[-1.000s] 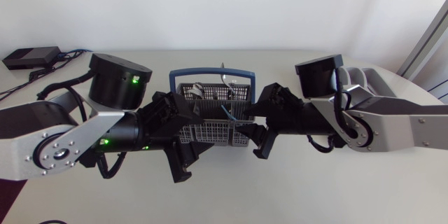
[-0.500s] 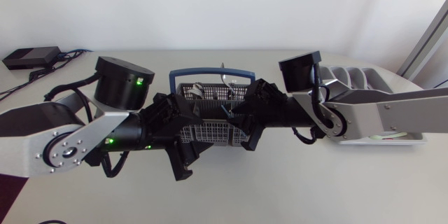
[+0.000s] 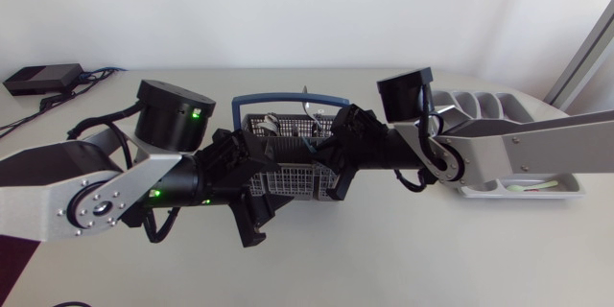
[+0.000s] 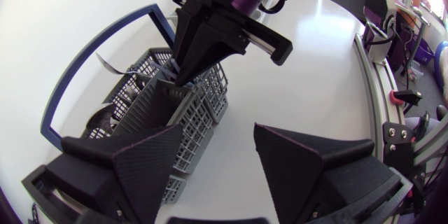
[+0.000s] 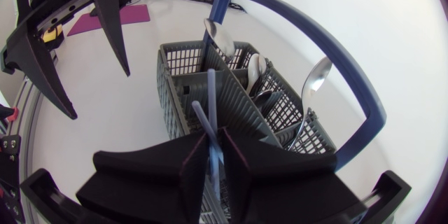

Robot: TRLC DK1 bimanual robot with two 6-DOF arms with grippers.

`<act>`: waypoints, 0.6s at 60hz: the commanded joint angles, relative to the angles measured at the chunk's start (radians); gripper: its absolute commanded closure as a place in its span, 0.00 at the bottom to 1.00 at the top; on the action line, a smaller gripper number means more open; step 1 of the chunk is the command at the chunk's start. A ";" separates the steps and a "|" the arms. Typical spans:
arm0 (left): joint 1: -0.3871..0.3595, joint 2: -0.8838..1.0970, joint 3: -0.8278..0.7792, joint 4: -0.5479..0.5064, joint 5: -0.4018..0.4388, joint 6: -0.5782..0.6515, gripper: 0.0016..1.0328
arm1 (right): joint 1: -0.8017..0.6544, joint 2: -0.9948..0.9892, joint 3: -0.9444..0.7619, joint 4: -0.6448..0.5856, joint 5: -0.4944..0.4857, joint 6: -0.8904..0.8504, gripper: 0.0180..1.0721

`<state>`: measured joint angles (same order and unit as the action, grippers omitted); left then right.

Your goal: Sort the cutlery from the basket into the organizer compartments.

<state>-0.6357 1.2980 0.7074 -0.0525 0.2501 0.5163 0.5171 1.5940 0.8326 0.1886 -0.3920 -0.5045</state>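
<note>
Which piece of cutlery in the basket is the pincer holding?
The blue-handled one, pinched in the right pincer; the shiny spoons stand free.

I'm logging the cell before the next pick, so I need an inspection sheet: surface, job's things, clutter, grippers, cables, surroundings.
Surface: white table, matte.
Job's things: grey basket with a blue handle, mid-table, holding spoons; a blue-handled utensil stands in it; organizer at the table's right, partly behind the right arm.
Clutter: black box at the far left corner.
Grippers: right gripper shut on the blue-handled utensil, over the basket; left gripper open beside the basket, holding nothing.
Cables: black cables by the black box.
Surroundings: white wall behind the table, grey metal frame at the right.
</note>
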 commanded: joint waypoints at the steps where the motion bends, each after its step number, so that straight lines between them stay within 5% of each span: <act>1: 0.004 0.018 -0.023 0.008 0.005 -0.016 0.32 | 0.009 0.021 0.020 0.002 -0.005 -0.011 0.86; 36: -0.002 0.026 -0.017 0.011 0.005 -0.019 0.32 | 0.012 0.011 0.013 -0.031 -0.041 -0.022 0.94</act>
<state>-0.6361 1.3067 0.7074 -0.0502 0.2501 0.5159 0.5171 1.6032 0.8604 0.1875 -0.4194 -0.5285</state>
